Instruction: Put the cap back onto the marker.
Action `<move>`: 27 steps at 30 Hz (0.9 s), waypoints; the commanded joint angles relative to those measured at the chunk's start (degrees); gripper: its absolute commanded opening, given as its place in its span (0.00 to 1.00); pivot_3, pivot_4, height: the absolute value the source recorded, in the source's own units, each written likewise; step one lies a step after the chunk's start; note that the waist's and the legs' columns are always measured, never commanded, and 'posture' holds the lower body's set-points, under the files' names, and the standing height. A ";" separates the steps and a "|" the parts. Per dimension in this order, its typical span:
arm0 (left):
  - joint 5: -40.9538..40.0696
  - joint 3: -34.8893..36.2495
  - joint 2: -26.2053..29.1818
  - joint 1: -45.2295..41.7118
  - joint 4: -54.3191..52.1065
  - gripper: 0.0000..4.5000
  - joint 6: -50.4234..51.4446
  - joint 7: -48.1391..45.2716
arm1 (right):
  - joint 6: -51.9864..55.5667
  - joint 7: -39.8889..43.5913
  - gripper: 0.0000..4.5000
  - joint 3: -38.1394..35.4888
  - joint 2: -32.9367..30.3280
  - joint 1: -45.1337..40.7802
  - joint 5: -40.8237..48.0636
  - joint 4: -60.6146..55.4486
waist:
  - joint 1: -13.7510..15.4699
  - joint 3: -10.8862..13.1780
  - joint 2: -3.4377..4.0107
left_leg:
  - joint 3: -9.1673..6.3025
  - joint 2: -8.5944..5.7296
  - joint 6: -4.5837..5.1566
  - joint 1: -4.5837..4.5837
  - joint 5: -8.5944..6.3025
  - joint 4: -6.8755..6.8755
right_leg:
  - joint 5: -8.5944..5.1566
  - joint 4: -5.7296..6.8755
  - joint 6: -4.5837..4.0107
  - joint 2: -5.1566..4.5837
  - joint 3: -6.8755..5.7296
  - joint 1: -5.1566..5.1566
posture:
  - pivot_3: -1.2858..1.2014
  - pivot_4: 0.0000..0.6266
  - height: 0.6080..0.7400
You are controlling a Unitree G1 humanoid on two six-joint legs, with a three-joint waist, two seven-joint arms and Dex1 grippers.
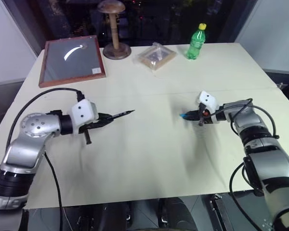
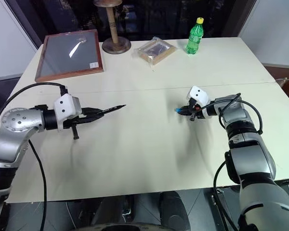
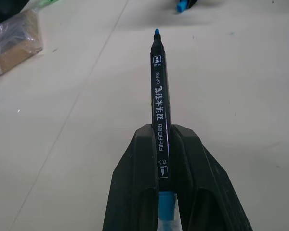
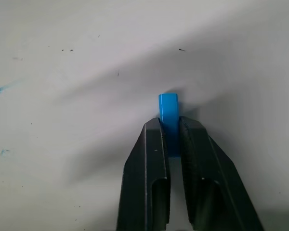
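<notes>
the cap [image 4: 168, 111], a short bright blue piece, sits pinched between the two black fingers of the right gripper [image 4: 170, 126], its free end poking out past the fingertips; those jaws are closed on it and held low over the pale table [image 1: 149, 159], pointing toward the robot's left. the marker [image 3: 159, 91] is clamped lengthwise in the left gripper [image 3: 164, 132], whose jaws are closed tight on its black barrel near the rear, with most of the barrel reaching out ahead of the fingertips and a light blue end showing back between the fingers. the marker's fine blue tip leads forward and to the robot's right, toward the cap, and white printed characters run along the barrel. the two grippers face each other across the middle of the table, well apart, with bare tabletop between the marker tip and the cap. a few faint blue marks dot the table surface near the right jaws. beyond both grippers, toward the far edge of the table, lie a wood-framed glass panel [image 1: 71, 60] on the left gripper's side, a wooden stand with a round base [image 1: 115, 30], a clear plastic packet [image 1: 155, 56] holding something brown, and a green bottle [image 1: 196, 43] with a yellow lid, upright, on the right gripper's side.
</notes>
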 commanded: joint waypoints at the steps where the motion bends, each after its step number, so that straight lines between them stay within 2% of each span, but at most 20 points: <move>1: -1.03 2.15 1.05 -0.10 -1.62 0.00 -0.33 0.30 | -0.06 -0.17 0.00 -0.53 0.49 -0.56 -0.61 0.27 | -0.01 0.00 0.00 | 0.00 0.00 0.00 0.00 0.00 0.00 | 0.00 0.00 0.00 0.00 0.00 0.00 | 0.52 0.24 1.00; 6: -0.87 0.92 0.55 -1.77 0.78 0.00 -2.29 -0.92 | -0.50 0.08 0.00 -0.51 0.02 0.65 -0.53 -4.35 | 0.00 0.00 0.00 | 0.00 0.00 -0.01 0.00 0.00 0.00 | 0.00 0.01 0.00 0.00 0.00 0.00 | 0.52 0.24 1.00; 10: 0.82 -2.06 -0.72 -4.97 5.70 0.00 -6.58 -2.86 | -0.75 1.20 0.00 0.30 -1.81 2.71 -0.93 -16.00 | 0.17 0.04 0.06 | 0.02 0.00 -0.01 -0.02 0.01 0.00 | 0.00 0.04 0.00 0.00 0.00 -0.06 | 0.52 0.24 1.00; 19: 5.64 -9.81 -5.82 -15.37 16.51 0.00 -16.41 -6.37 | 6.57 2.26 0.00 2.65 -5.13 6.95 -2.46 -44.70 | 0.38 0.06 0.10 | 0.06 0.00 -0.01 -0.06 0.00 0.02 | 0.00 0.09 0.00 0.01 0.00 -0.13 | 0.52 0.24 1.00; 27: 11.43 -12.41 -8.13 -20.34 23.15 0.00 -24.06 -4.44 | 12.15 -0.48 0.00 5.23 -5.28 8.33 -5.43 -54.67 | 0.35 0.06 0.10 | 0.10 0.00 0.00 -0.07 0.00 0.01 | 0.00 0.09 0.00 0.03 0.00 -0.17 | 0.52 0.24 1.00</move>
